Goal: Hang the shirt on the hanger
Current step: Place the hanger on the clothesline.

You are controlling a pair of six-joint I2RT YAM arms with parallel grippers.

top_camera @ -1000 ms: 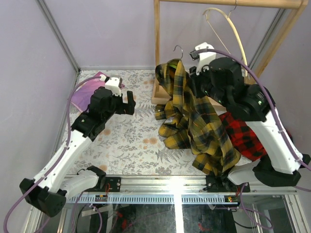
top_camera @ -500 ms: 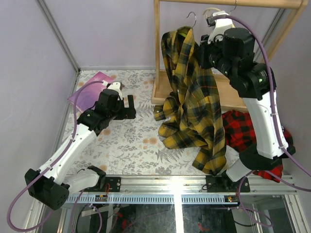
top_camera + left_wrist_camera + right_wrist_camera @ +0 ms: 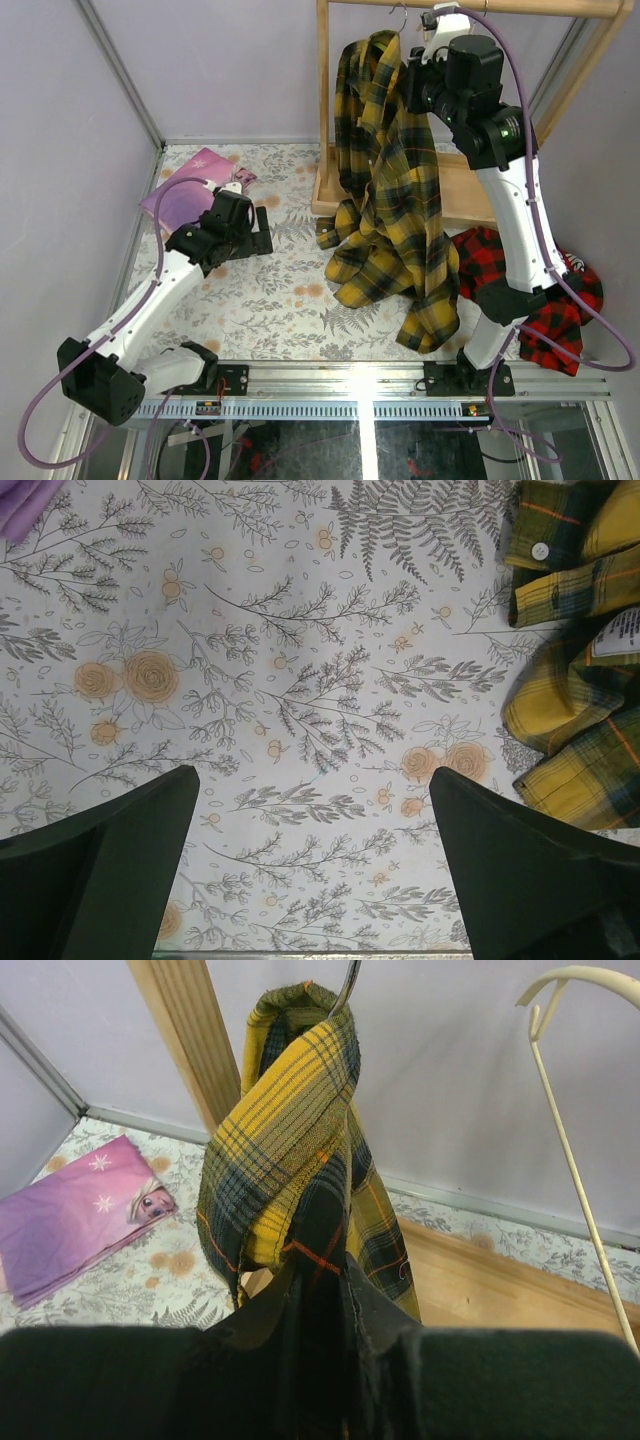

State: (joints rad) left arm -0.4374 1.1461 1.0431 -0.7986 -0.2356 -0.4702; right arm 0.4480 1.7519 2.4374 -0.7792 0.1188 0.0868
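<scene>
The yellow-and-black plaid shirt (image 3: pixel 395 190) hangs upright in front of the wooden rack, with its lower end bunched on the table. My right gripper (image 3: pixel 418 72) is raised high and shut on the shirt's upper fabric (image 3: pixel 300 1130); its jaws pinch a dark fold (image 3: pixel 330 1290). The hanger is hidden inside the shirt. Only its silver hook (image 3: pixel 399 13) pokes out of the collar, just under the rack's top bar; the hook also shows in the right wrist view (image 3: pixel 347 985). My left gripper (image 3: pixel 256 224) is open and empty low over the floral cloth (image 3: pixel 315 880). The shirt's hem (image 3: pixel 580 690) lies to its right.
The wooden rack has a post (image 3: pixel 323 100), a top bar (image 3: pixel 500 6) and a base board (image 3: pixel 470 205). A cream curved hanger (image 3: pixel 572 973) hangs at the right. A red-and-black plaid garment (image 3: pixel 530 295) lies by the right arm's base. A pink-purple cloth (image 3: pixel 185 195) lies at the far left.
My right arm has lifted the shirt and hanger from mid-height up to the rack's top bar. My left arm has drawn back slightly and lowered over the table.
</scene>
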